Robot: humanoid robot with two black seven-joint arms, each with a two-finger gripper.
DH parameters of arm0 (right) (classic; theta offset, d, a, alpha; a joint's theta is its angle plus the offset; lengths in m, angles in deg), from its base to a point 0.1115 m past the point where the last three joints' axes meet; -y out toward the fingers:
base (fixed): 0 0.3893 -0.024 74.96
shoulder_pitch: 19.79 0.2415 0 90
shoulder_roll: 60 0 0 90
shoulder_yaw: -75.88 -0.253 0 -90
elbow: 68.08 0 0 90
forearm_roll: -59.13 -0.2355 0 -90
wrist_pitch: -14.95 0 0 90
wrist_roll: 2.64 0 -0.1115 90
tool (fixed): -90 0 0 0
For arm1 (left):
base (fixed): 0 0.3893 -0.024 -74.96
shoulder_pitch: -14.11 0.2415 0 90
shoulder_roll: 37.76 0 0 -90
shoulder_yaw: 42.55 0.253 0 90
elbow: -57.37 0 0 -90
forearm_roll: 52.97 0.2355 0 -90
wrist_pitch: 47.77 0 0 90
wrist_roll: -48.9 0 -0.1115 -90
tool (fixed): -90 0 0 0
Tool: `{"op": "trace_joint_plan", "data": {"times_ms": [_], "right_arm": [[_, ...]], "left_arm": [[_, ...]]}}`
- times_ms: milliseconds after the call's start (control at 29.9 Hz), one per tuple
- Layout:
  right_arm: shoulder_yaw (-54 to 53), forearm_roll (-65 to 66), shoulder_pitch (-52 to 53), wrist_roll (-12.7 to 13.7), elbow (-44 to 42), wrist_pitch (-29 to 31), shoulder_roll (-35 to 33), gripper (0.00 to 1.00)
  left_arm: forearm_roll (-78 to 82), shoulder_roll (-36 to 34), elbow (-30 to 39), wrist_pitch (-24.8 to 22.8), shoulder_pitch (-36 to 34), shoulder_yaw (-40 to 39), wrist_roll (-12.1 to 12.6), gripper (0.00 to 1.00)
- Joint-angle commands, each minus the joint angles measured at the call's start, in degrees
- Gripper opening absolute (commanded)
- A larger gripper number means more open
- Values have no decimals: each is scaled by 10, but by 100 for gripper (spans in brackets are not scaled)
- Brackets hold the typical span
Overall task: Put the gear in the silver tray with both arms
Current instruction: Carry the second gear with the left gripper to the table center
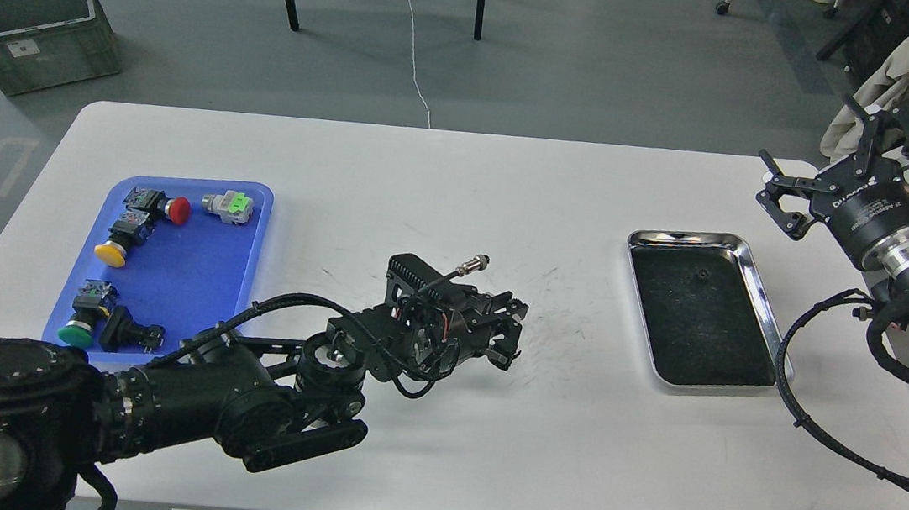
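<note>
The silver tray [764, 298] lies on the right part of the white table. A small dark gear-like piece [700, 273] rests on its dark bottom near the far end. My left gripper [510, 337] hovers low over the table's middle, well left of the tray. Its claws look nearly closed. My right gripper [812, 145] is raised past the table's far right corner, beyond and to the right of the tray. It is wide open and empty.
A blue tray [246, 267] at the left holds several push-button switches. A cable connector [474, 266] sticks up from my left wrist. A chair with a pale cloth [905, 66] stands behind the right gripper. Scuff marks cover the table between the left gripper and the tray.
</note>
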Motion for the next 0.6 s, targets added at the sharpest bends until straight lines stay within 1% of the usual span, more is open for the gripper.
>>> {"op": "trace_joint_plan", "data": {"times_ms": [0,167,334,468,534,568], "right_arm": [[0,1,1,0,0,-1,1,97],[3,1,1,0,-1,-3,5,97],[32,1,1,-4,-12,-3,5,97],[39,1,1,-4,-14,-1,5,97],[39,1,1,-4,-15,-1,5,97],[39,1,1,-4,-15,-1,4,97]], "left_arm": [[0,0,1,0,12,0,-1,14],[0,0,14,-2,32,1,-2,15],[3,0,15,-2,54,1,-5,17],[2,0,16,-2,58,1,-6,18],[2,0,16,-2,58,1,-6,22],[2,0,16,-2,58,1,-6,28]]}}
